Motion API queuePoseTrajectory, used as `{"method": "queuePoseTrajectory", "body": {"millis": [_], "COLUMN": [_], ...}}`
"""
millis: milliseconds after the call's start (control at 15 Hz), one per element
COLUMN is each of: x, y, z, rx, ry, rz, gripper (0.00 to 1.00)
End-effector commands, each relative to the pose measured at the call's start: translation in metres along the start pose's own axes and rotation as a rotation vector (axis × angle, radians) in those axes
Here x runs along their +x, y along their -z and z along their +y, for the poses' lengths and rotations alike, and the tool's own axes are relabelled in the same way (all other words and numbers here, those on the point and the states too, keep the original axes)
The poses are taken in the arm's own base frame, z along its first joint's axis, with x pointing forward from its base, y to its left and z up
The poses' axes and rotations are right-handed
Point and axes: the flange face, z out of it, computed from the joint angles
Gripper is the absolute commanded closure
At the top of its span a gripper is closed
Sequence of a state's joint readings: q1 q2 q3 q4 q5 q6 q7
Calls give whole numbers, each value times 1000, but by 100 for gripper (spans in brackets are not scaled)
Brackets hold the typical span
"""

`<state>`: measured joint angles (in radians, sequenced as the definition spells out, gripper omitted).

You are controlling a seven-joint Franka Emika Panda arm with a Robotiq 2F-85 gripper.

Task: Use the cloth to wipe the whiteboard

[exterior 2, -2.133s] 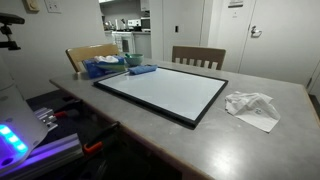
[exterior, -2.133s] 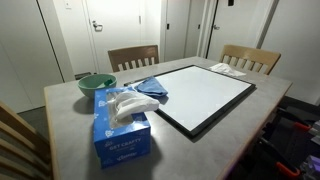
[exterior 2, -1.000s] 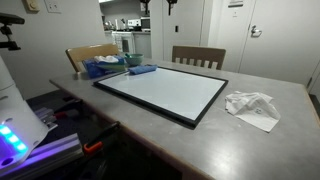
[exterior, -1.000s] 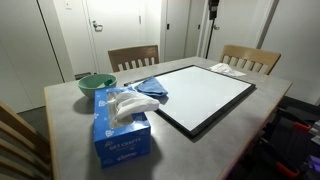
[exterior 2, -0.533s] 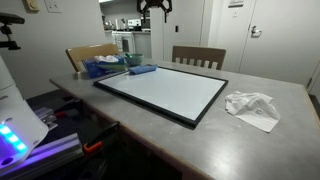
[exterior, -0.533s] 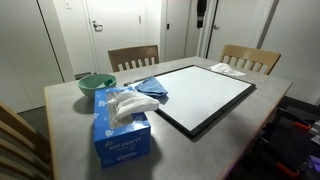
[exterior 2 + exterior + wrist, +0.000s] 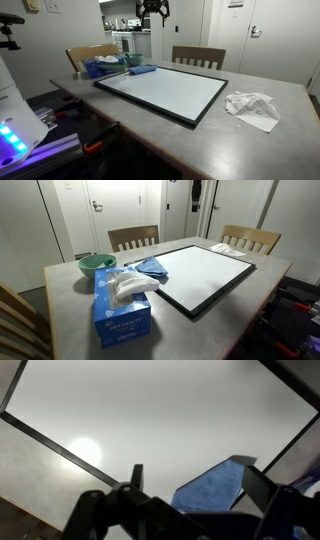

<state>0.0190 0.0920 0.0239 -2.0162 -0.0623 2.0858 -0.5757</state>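
A black-framed whiteboard (image 7: 205, 275) lies flat on the grey table and shows in both exterior views (image 7: 165, 90). A blue cloth (image 7: 150, 268) lies crumpled on the board's corner near the tissue box, also seen in an exterior view (image 7: 141, 70). My gripper (image 7: 193, 192) hangs high above the table, at the top edge of both exterior views (image 7: 152, 10). In the wrist view the gripper (image 7: 198, 485) is open and empty. The cloth (image 7: 215, 488) shows far below between its fingers, with the whiteboard (image 7: 160, 410) filling most of that view.
A blue tissue box (image 7: 122, 305) and a green bowl (image 7: 96, 264) stand at the cloth end of the table. Crumpled white paper (image 7: 252, 107) lies beyond the board's other end. Wooden chairs (image 7: 133, 237) stand along the far side.
My gripper has come into view at the top and moved sideways high above the table, toward the cloth end of the board. Nothing on the table has moved.
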Motion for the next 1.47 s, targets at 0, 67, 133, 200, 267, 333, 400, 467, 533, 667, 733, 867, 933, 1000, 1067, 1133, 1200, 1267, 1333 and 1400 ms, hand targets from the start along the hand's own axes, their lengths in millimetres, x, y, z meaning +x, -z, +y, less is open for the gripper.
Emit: {"method": "queuePoseTrajectory", "body": {"millis": [0,67,133,200,267,333,400,467,533,667,733,867,933,1000,1067,1133,1200,1267,1333,1400], "x": [14,23,31,41,49,58,67,75,83,97,104,117,123,129,135,141,149,156,161,168], "y": [-6,-11,-15,-20,-24,-30,-35,-41,-48,-61,-66,-81,-88,-97,-104,-112,-121,-131,-140,-148], "z": [-5,-10,-15,-22,-28,-34,-40,-45,-49,-56,-59,-66,-68,-71,-72,-72,-73,-74,-75,-74], "rx": [-11,-17,-19,-24,-27,-35,-45,-56,-63,-72,-70,-51,-45,-36,-29,-24,-18,-12,-10,-2], "ry": [-18,-23,-24,-32,-40,-48,-62,-74,-82,-98,-99,-100,-98,-96,-90,-84,-77,-73,-67,-59], "rz": [-33,-33,-31,-29,-30,-32,-35,-42,-46,-51,-51,-39,-39,-36,-34,-36,-37,-44,-56,-60], "gripper": [0,0,0,0,0,0,0,0,0,0,0,0,0,0,0,0,0,0,0,0]}}
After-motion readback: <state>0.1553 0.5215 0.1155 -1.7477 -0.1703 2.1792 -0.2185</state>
